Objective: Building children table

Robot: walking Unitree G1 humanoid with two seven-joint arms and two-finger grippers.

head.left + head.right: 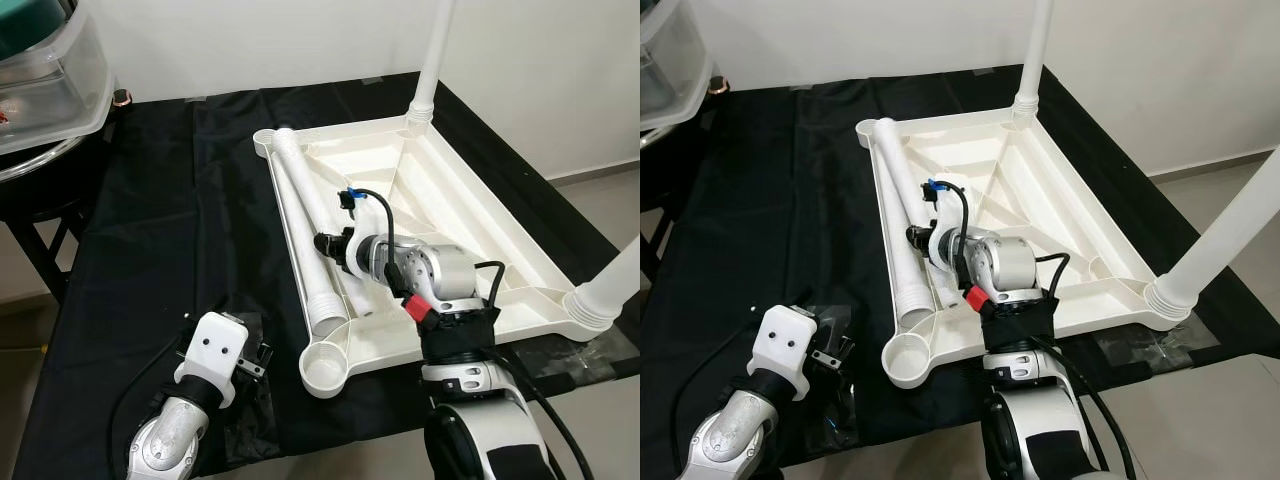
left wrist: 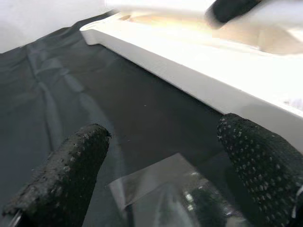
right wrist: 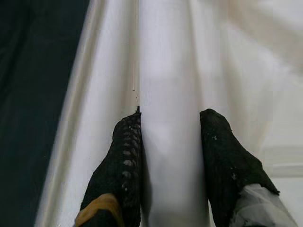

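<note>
Black cloth (image 1: 150, 230) underneath — right gripper (image 3: 170, 142) clamping a loose leg (image 1: 300, 215) inside upturned tabletop (image 1: 480, 240); left gripper (image 2: 161, 161) gaping, empty — smooth tube possibly slipping.

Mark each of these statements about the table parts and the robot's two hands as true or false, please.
1. The white tabletop lies upside down on the black cloth. True.
2. All four legs are already standing in their corners. False: two standing legs are fitted; loose legs lie inside the tabletop.
3. The right hand has its fingers on either side of a loose leg. True.
4. The left hand holds a leg. False: it is open above the cloth, beside the tabletop's edge.
5. The near left corner socket is empty. True.
</note>
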